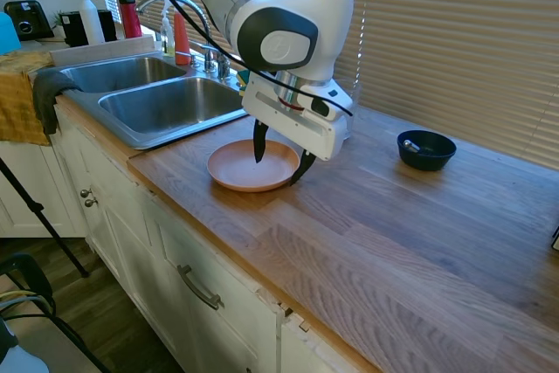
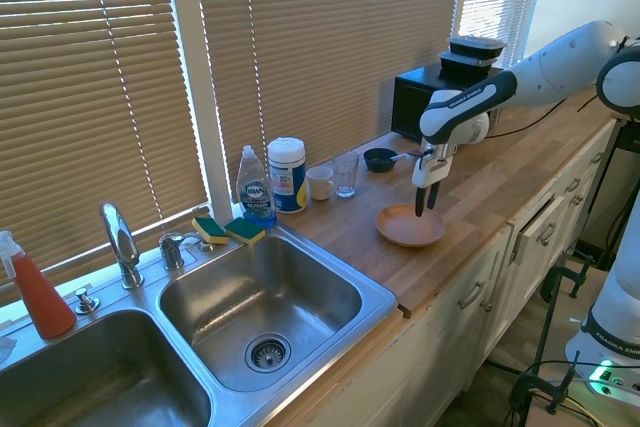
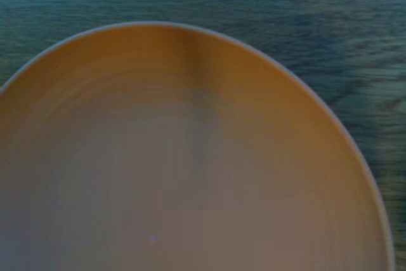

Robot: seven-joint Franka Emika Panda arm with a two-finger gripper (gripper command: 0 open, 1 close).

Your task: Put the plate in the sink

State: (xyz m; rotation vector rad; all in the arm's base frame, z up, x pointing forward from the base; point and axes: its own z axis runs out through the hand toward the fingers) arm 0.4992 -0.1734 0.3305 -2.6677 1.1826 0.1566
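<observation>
Peach-orange round plate [image 1: 252,166] rests on the wooden tabletop [image 1: 393,224] beside the stainless-steel sink [image 1: 166,104], with the open, empty hand [image 1: 281,162] hovering above its rim.

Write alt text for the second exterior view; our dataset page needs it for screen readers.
A white robot arm's open gripper hovers above the far rim of an orange plate on a wooden counter, right of a steel double sink.

1. The dish soap bottle [image 2: 256,190] behind the sink [image 2: 330,269], by the window, carries a blue label; its print is too small to read.
2. The white canister [image 2: 287,175] just right of it bears a label, likewise unreadable.
</observation>
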